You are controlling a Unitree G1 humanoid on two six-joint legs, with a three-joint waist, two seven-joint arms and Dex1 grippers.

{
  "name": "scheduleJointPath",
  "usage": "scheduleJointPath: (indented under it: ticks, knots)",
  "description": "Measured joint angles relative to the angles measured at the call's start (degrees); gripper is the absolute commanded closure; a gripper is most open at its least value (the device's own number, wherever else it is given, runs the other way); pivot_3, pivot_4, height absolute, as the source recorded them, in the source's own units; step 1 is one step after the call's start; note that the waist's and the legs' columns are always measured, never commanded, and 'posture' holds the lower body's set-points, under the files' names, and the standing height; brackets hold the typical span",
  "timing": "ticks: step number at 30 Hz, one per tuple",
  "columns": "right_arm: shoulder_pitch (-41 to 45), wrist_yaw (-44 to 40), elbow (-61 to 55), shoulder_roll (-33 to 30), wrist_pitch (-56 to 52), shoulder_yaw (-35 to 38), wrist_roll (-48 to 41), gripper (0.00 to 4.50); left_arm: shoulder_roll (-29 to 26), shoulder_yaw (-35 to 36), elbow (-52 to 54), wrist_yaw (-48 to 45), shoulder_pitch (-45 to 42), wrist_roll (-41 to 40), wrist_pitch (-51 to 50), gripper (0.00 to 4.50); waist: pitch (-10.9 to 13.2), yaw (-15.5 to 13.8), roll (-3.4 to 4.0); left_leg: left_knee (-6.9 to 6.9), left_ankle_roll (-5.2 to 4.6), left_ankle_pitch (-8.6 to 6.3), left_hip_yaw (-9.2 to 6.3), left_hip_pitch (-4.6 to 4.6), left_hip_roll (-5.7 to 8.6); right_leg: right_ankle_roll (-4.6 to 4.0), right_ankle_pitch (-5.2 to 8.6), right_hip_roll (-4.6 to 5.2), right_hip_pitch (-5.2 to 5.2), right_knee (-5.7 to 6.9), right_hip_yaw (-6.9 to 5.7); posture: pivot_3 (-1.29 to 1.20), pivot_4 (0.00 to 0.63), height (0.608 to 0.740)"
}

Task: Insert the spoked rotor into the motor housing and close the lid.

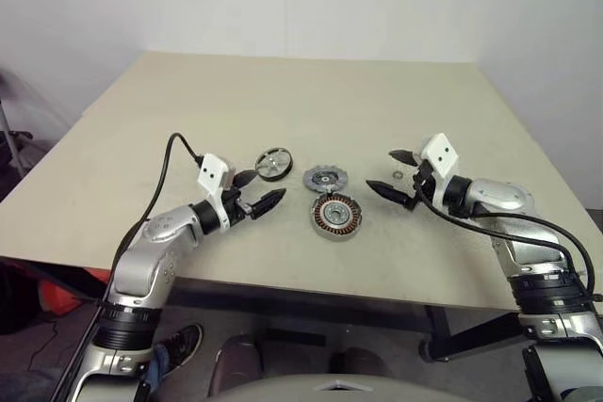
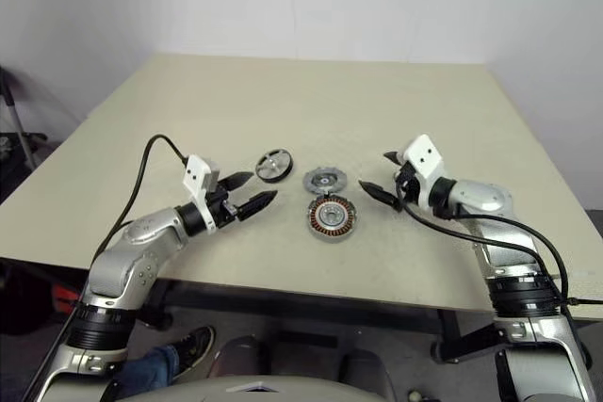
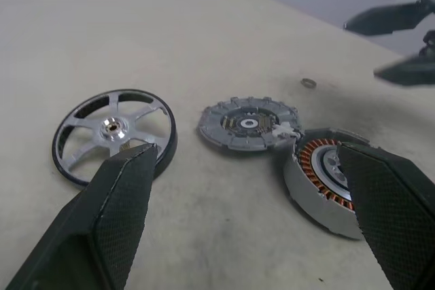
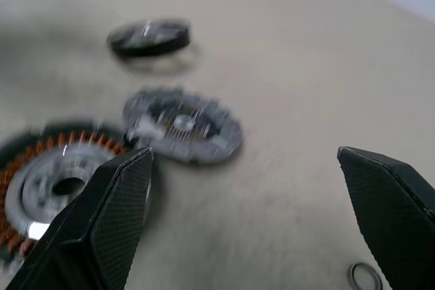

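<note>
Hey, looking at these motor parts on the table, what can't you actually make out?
- Motor housing: in the left wrist view its right part is hidden behind a finger.
- Lid and housing: whether their edges touch is unclear; they overlap in that view.
- Small ring on the table: too small to identify, cut off by the right wrist view's edge.

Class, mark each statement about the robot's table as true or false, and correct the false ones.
1. The black-rimmed, silver-spoked rotor sits inside the copper-coiled, silver-grey motor housing. False: it lies apart on the beige table.
2. The scalloped dull-grey lid lies just beyond the housing. True.
3. The left gripper holds the rotor. False: it is open, holding nothing.
4. The right gripper is open. True.
5. A small metal ring lies near the right gripper. True.
</note>
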State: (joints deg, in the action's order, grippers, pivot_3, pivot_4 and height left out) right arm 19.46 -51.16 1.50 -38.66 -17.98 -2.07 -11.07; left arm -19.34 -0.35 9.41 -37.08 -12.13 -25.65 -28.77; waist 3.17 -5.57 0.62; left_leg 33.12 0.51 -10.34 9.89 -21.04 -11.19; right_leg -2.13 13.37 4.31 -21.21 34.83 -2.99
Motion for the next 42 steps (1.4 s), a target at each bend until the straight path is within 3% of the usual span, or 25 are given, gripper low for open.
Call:
scheduleJointPath:
  ticks: [10, 20, 42]
  knots:
    - [7.06, -14.37, -2.79, -10.58, 11.99, -14.18, 12.88, 0.0, 0.8, -0.29, -1.23, 0.62, -1.24, 1.18, 1.03, 0.03, 0.0, 0.07, 0.01, 0.08, -0.03, -0.02, 0.01, 0.0, -0.06, 0.0, 0.0, -0.01, -0.02, 0.04, 0.0, 0.0, 0.0, 0.74]
    - [14.09, -20.57, 3.13, -6.59, 22.22, -21.77, 18.61, 0.0, 1.76, -0.44, -1.64, 2.03, -0.04, 2.41, 2.05, 0.03, 0.0, 0.06, 0.01, 0.2, -0.09, -0.05, 0.01, -0.05, -0.07, -0.05, -0.02, 0.0, -0.03, 0.13, 0.0, 0.0, 0.0, 0.74]
    - [13.31, -25.77, 5.89, -2.07, 25.06, -25.72, 21.04, 0.0, 1.46, -0.14, -0.43, 4.14, 1.46, 4.31, 2.8, 0.03, 0.0, 0.1, 0.01, 0.27, -0.13, -0.07, 0.01, -0.03, -0.1, -0.07, -0.01, -0.01, -0.02, 0.23, -0.01, 0.0, 0.0, 0.74]
